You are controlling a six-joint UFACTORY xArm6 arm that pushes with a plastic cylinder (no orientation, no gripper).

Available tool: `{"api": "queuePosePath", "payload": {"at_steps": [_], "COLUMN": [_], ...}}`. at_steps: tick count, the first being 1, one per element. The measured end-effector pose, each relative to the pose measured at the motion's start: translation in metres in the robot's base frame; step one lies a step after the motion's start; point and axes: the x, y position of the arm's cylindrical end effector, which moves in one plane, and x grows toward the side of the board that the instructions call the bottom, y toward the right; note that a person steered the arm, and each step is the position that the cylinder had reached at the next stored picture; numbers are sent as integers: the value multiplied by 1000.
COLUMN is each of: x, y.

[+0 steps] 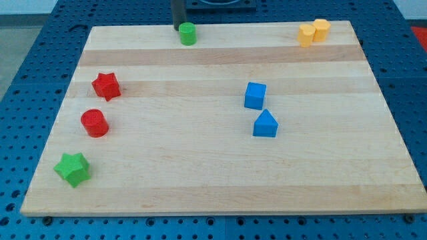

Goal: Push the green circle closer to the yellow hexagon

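The green circle (188, 33) stands near the board's top edge, left of centre. The yellow hexagon (321, 29) stands at the top right, touching a second yellow block (306, 35) on its left. My dark rod comes down at the view's top, and my tip (178, 29) is just to the left of the green circle, touching or nearly touching it. The yellow blocks are far to the right of the green circle along the top edge.
A red star (106, 86) and a red circle (95, 123) lie at the left. A green star (73, 169) is at the bottom left. A blue cube (255, 95) and a blue pointed block (265, 125) lie right of centre. The wooden board (213, 187) sits on a blue pegboard.
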Motion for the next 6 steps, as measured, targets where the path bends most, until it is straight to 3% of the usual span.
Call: {"api": "queuePosePath", "payload": {"at_steps": [3,6], "x": [10,32], "y": [-40,-38]}}
